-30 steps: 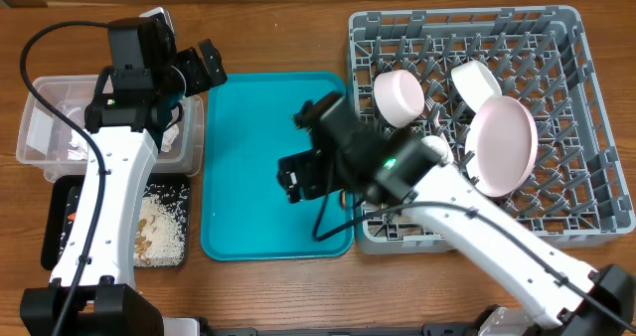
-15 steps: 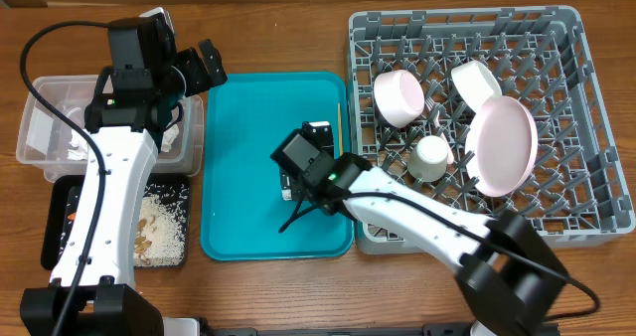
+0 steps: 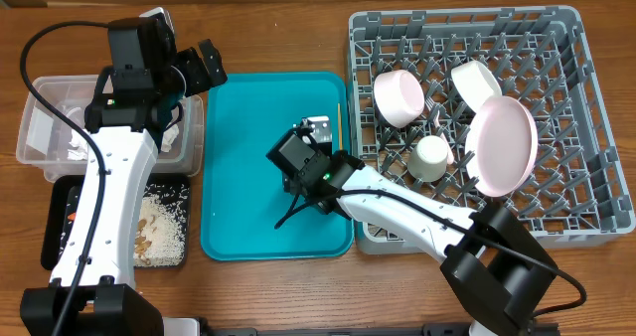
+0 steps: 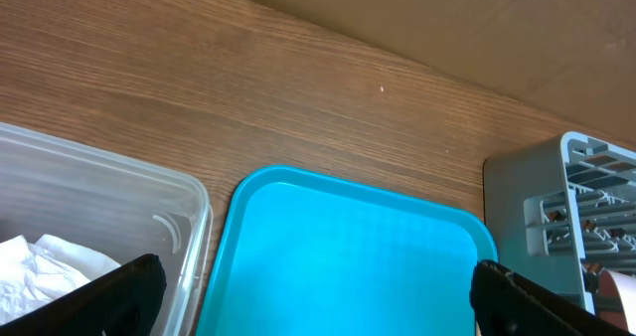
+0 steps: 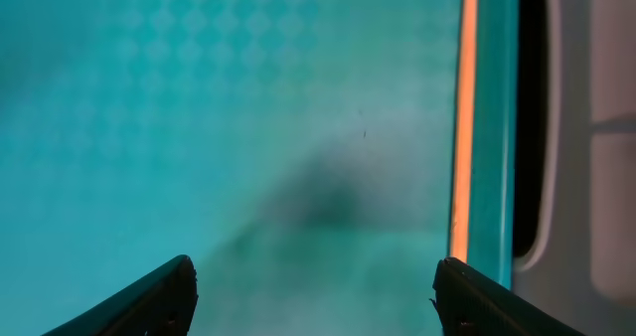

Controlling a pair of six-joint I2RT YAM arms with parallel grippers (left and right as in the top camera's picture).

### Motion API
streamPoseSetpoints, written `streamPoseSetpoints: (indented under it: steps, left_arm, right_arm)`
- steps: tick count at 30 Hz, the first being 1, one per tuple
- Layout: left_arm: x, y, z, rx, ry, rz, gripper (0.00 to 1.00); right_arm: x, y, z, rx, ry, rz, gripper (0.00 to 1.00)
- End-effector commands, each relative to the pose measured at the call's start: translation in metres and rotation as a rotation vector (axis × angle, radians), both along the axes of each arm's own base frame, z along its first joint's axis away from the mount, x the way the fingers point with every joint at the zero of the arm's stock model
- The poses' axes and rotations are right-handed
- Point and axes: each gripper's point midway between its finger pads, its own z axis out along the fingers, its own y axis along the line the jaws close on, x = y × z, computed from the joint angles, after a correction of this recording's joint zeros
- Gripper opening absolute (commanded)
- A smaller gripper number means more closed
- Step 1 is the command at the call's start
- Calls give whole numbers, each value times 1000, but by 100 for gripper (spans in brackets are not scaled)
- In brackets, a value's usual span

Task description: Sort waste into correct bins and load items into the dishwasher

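Observation:
My right gripper [image 3: 306, 165] hangs open just above the teal tray [image 3: 248, 197], nothing between its fingers [image 5: 149, 298]. A thin wooden stick [image 5: 464, 117] lies along the tray's right edge [image 3: 338, 127], just right of that gripper. The grey dishwasher rack [image 3: 586, 38] holds a pink plate [image 3: 502, 145], two white bowls [image 3: 399, 95] [image 3: 475, 81] and a white cup [image 3: 430, 157]. My left gripper [image 3: 204, 70] stands open and empty over the tray's far left corner [image 4: 323, 316]. The clear tub [image 3: 40, 97] holds white napkins [image 4: 40, 271]. The black tray [image 3: 62, 192] holds pale scraps [image 3: 159, 227].
The rack's far left corner [image 4: 586, 207] shows at the right of the left wrist view. Bare wooden table [image 4: 298, 87] lies behind the teal tray. The clear tub's wall [image 4: 189, 227] sits against the teal tray's left rim.
My right arm has swung down and left, bringing its gripper low over the teal tray beside the stick, jaws slightly narrower. The left arm has not moved.

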Motion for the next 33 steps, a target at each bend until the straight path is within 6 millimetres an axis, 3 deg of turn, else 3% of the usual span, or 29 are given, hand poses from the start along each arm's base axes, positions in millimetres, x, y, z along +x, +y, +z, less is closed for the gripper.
streamPoseSetpoints:
  steps: [1, 21, 33]
  left_arm:
    - [1, 0, 15, -9, -35, 13, 100]
    - [1, 0, 15, -9, -36, 13, 100]
    - [1, 0, 15, -9, -36, 13, 100]
  right_arm:
    - [10, -9, 2, -43, -63, -40, 79]
    - [21, -11, -16, -90, -80, -37, 77]
    - [39, -26, -23, -85, -82, -89, 73]
